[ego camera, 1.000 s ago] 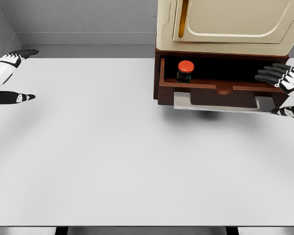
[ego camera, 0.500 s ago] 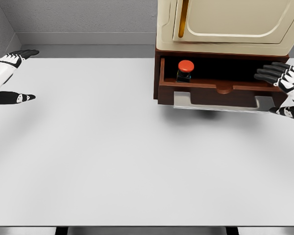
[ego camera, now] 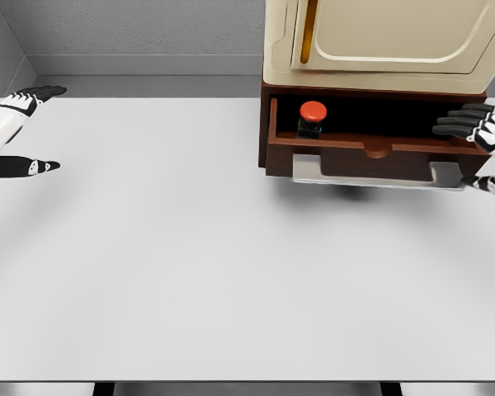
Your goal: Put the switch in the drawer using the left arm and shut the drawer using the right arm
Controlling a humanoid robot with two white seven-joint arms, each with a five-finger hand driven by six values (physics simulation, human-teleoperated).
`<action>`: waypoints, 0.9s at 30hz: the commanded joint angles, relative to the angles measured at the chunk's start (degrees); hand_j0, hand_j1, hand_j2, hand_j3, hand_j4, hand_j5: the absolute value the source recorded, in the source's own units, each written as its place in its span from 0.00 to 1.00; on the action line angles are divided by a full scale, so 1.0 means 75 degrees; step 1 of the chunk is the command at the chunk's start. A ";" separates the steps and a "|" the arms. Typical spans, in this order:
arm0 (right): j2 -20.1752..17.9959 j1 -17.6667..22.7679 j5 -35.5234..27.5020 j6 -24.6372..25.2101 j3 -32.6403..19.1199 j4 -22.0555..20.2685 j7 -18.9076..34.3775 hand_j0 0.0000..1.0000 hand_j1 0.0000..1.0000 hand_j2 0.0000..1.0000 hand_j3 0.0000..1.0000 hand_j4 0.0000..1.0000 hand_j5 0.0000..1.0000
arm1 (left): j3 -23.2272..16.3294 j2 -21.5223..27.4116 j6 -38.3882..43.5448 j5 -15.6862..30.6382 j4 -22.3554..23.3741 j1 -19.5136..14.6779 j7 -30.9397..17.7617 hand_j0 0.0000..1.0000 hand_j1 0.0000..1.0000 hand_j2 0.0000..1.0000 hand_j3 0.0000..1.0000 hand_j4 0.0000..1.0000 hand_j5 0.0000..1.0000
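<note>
Head view: switch (ego camera: pixel 313 118) inside open drawer (ego camera: pixel 371 150), right robot hand (ego camera: pixel 483 140) spread and empty at its front, drawer still open just as far, left robot hand (ego camera: pixel 16 132) idle, open.

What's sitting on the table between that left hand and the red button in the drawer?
Nothing on the table: in the head view, the stretch from the left hand to the drawer is bare white tabletop. Only the drawer's left wall stands before the switch.

Pale grey table (ego camera: pixel 190 272) before a speckled grey wall (ego camera: pixel 140 29), cream cabinet (ego camera: pixel 379 41) at upper right
</note>
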 commanded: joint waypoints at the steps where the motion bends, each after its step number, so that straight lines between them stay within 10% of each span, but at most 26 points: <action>1: -0.0153 0.0000 -0.0059 -0.0012 -0.0015 -0.0007 -0.0016 0.56 0.56 0.56 0.56 0.56 0.56 | 0.0002 0.0007 0.0014 0.0058 -0.0004 0.0000 0.0004 1.00 1.00 1.00 1.00 1.00 1.00; 27: -0.0727 0.0691 -0.0235 -0.0012 0.0067 -0.0101 -0.0005 0.48 0.48 0.48 0.48 0.48 0.48 | 0.0002 0.0007 0.0014 0.0058 0.0008 0.0000 0.0004 1.00 1.00 1.00 1.00 1.00 1.00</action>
